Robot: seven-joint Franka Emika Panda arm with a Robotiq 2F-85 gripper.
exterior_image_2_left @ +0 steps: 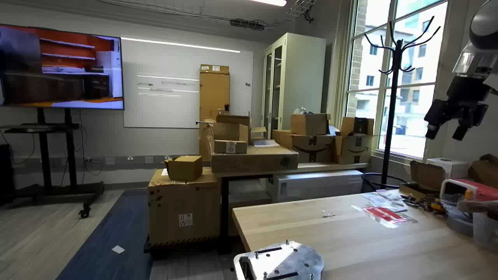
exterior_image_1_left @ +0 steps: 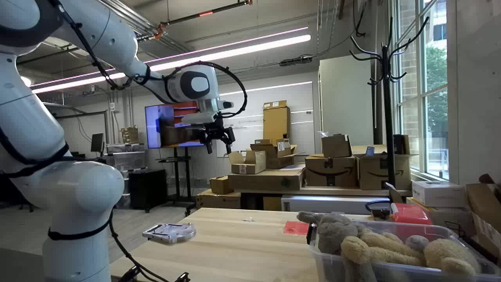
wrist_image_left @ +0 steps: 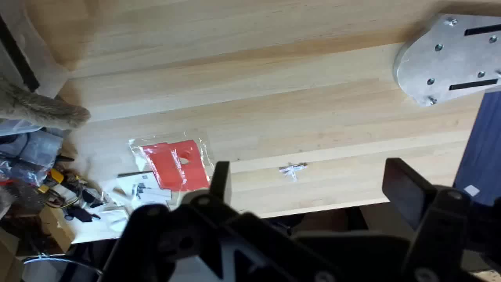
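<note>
My gripper [exterior_image_1_left: 219, 150] is open and empty, high above a light wooden table [exterior_image_1_left: 235, 250]. In an exterior view the gripper [exterior_image_2_left: 444, 137] hangs at the right edge, fingers down. In the wrist view the gap between the two black fingers [wrist_image_left: 308, 172] frames a small shiny scrap [wrist_image_left: 293, 170] lying on the table far below. A red item in a clear bag [wrist_image_left: 176, 164] lies left of it, partly behind the left finger. A silver metal plate with slots and bolts [wrist_image_left: 450, 58] sits at the upper right. The gripper touches nothing.
A clear plastic bin [exterior_image_1_left: 323, 262] of plush toys [exterior_image_1_left: 336, 235] stands on the table. Near it are a red and white object [exterior_image_2_left: 476, 188], an open cardboard box [exterior_image_2_left: 426, 175] and loose small parts [wrist_image_left: 78, 196]. A black coat rack [exterior_image_1_left: 387, 117] and cardboard boxes [exterior_image_1_left: 330, 170] stand behind.
</note>
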